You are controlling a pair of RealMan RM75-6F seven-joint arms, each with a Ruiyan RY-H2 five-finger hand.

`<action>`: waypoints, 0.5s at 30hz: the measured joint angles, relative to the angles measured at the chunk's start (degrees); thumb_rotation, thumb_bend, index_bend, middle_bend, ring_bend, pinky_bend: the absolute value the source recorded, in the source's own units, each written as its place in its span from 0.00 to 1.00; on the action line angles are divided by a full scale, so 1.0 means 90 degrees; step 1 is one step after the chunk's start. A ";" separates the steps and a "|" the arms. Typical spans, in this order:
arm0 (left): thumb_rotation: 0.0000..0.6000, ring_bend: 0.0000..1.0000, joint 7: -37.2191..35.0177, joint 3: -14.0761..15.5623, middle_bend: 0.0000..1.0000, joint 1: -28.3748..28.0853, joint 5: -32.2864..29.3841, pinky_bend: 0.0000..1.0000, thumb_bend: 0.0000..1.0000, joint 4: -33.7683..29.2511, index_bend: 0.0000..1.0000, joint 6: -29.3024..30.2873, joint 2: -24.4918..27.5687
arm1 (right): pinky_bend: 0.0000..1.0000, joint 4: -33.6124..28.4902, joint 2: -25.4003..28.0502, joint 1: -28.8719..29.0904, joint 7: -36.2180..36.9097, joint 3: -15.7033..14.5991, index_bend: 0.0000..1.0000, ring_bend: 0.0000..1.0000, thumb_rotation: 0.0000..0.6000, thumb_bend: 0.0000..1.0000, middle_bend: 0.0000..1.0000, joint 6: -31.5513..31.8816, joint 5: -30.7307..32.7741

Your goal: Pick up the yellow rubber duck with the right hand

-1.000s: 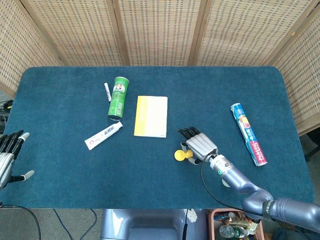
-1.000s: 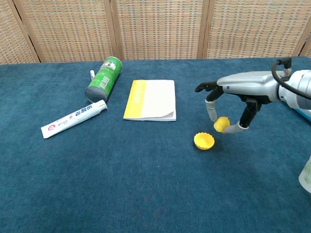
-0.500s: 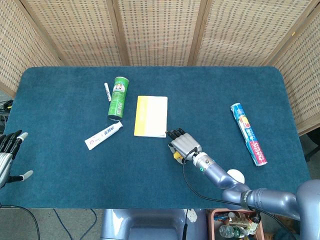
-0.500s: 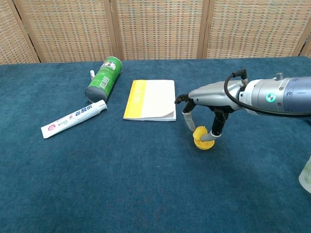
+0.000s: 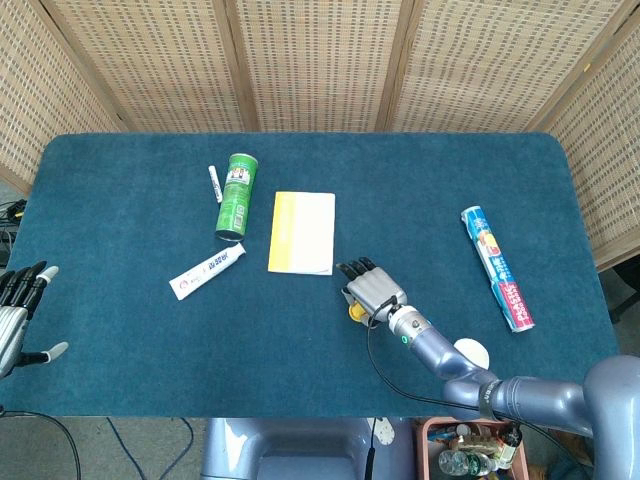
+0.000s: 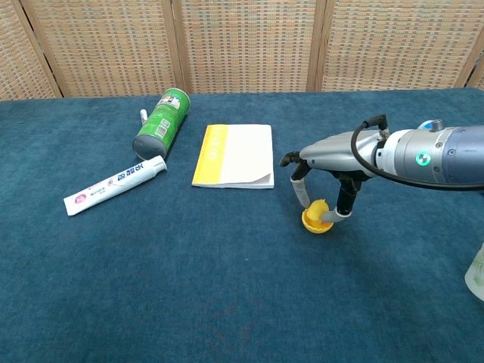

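The yellow rubber duck (image 5: 355, 312) (image 6: 316, 219) rests in a small yellow cup on the blue tablecloth, just right of the table's middle and near the front edge. My right hand (image 5: 372, 292) (image 6: 327, 162) arches over it from the right, palm down. A finger comes down on the duck's left side and the thumb rests on its right side, and the duck is being let go between them while it sits in the cup. In the head view the hand hides most of the duck. My left hand (image 5: 20, 310) hangs off the table's left front corner, fingers spread, holding nothing.
A yellow-and-white notebook (image 5: 302, 232) (image 6: 234, 155) lies just behind and left of the duck. Further left are a green can (image 5: 236, 195), a toothpaste tube (image 5: 207, 271) and a white marker (image 5: 214, 183). A colourful long packet (image 5: 497, 268) lies at the right, and a white object (image 5: 468, 353) sits at the front edge.
My right hand has swung left and lowered over the duck, and its finger and thumb have opened slightly at the duck's sides. The left hand has stayed put.
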 measured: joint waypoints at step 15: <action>1.00 0.00 -0.0108 0.0026 0.00 0.0015 0.0114 0.00 0.00 0.0016 0.00 0.0059 0.0035 | 0.00 -0.1293 0.0910 -0.0387 0.0098 -0.0095 0.05 0.00 1.00 0.01 0.00 0.1035 -0.0537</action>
